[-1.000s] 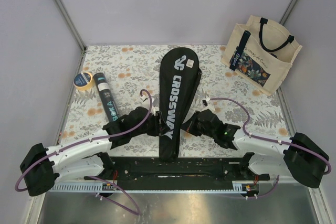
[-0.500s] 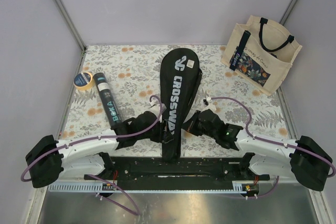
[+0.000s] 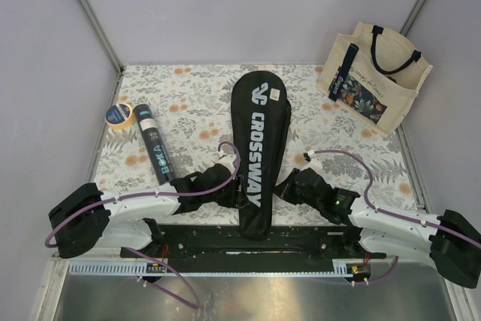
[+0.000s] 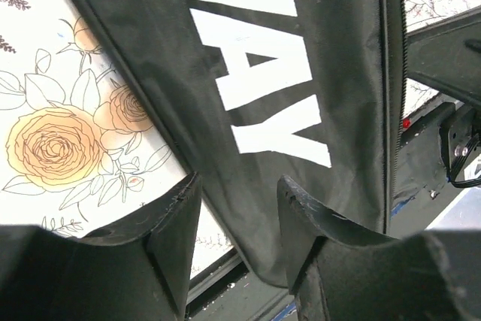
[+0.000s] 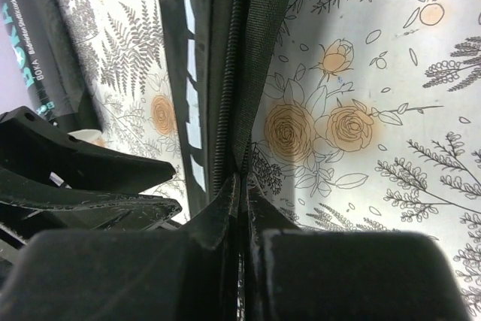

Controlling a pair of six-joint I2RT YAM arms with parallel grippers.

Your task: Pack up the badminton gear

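Observation:
The long black racket bag (image 3: pixel 259 122) marked "CROSSWAY" lies lengthwise down the middle of the floral table (image 3: pixel 195 95), its narrow end over the near edge. My right gripper (image 3: pixel 279 186) (image 5: pixel 242 182) is shut on the bag's right edge strip (image 5: pixel 255 50) beside the zipper. My left gripper (image 3: pixel 234 189) (image 4: pixel 237 208) is at the bag's left edge, jaws open, with black fabric (image 4: pixel 301 50) lying just beyond the fingertips. The black tube with teal lettering (image 3: pixel 154 148) (image 5: pixel 37 58) lies to the left.
A yellow-rimmed tape roll (image 3: pixel 120 114) sits at the tube's far end. A cream tote bag (image 3: pixel 376 77) with dark handles stands at the back right. The black arm rail (image 3: pixel 240 242) runs along the near edge under the bag's tail.
Both grippers and the bag's narrow end have shifted right and nearer. The left jaws have opened a little wider.

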